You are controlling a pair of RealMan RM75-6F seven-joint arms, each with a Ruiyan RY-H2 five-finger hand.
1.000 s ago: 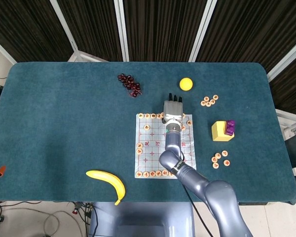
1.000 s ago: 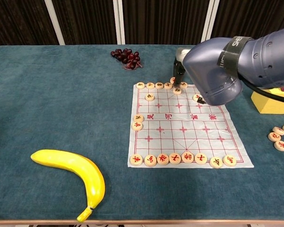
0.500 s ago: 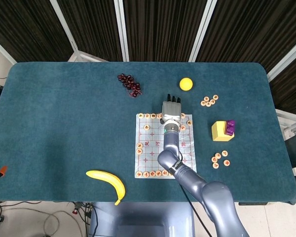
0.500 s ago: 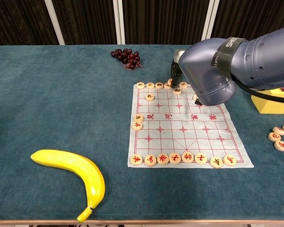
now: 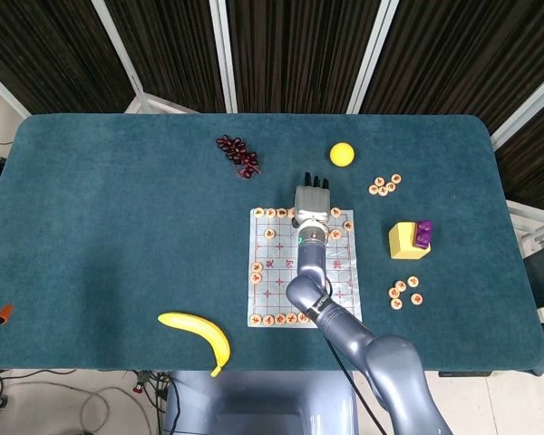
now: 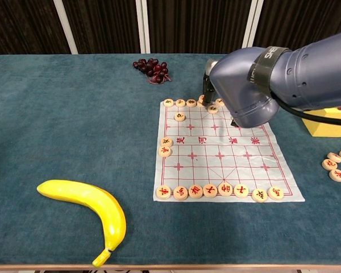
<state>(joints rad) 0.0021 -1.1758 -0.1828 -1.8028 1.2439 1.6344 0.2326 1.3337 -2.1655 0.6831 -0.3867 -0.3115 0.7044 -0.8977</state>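
Right hand (image 5: 312, 201) over board's (image 5: 281, 276) far edge; pieces (image 6: 186, 103) beneath.

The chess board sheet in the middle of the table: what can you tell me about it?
The chess board sheet is a thin, pale square lying flat on the teal table, printed with a red grid and red characters across its middle. Round wooden chess pieces line its near edge, with more along the far edge and a few at the left. The right robot hand is at its far edge.

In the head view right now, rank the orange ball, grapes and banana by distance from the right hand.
1. Orange ball: just beyond the right hand, slightly to its right.
2. Grapes: beyond and to its left.
3. Banana: near table edge, far left.
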